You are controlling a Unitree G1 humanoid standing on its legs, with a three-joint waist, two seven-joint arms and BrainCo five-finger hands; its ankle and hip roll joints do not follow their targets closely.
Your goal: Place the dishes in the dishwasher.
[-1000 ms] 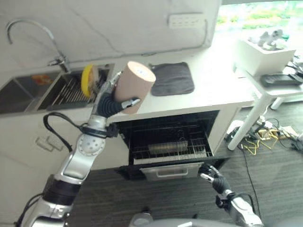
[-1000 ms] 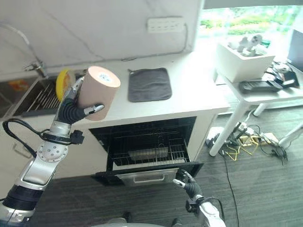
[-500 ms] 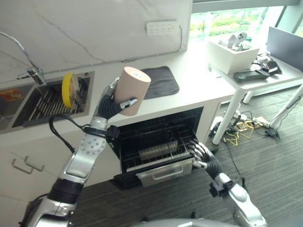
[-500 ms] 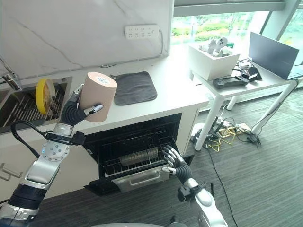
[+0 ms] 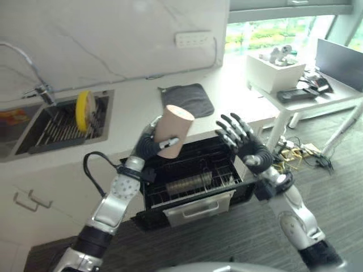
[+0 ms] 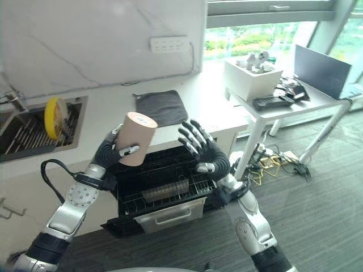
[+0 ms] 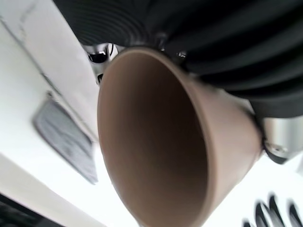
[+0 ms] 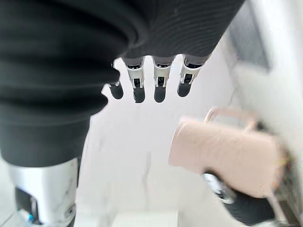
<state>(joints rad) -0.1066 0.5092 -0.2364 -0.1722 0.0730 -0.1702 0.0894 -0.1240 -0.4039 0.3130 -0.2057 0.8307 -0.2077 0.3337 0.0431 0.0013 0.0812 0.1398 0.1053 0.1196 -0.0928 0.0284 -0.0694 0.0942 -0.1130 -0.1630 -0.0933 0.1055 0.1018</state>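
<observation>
left hand (image 5: 148, 145) clamped round tan cup (image 5: 172, 131), frame centre | right hand (image 5: 239, 140) fingers spread, empty | cup likely light, rigid, breakable; hold mid-wall | dishwasher (image 5: 193, 181) open

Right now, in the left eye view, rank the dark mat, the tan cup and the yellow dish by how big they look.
1. dark mat, though the tan cup in the left hand looks close in size and sits nearer the camera, so unsure.
2. yellow dish, clearly smallest.
</observation>
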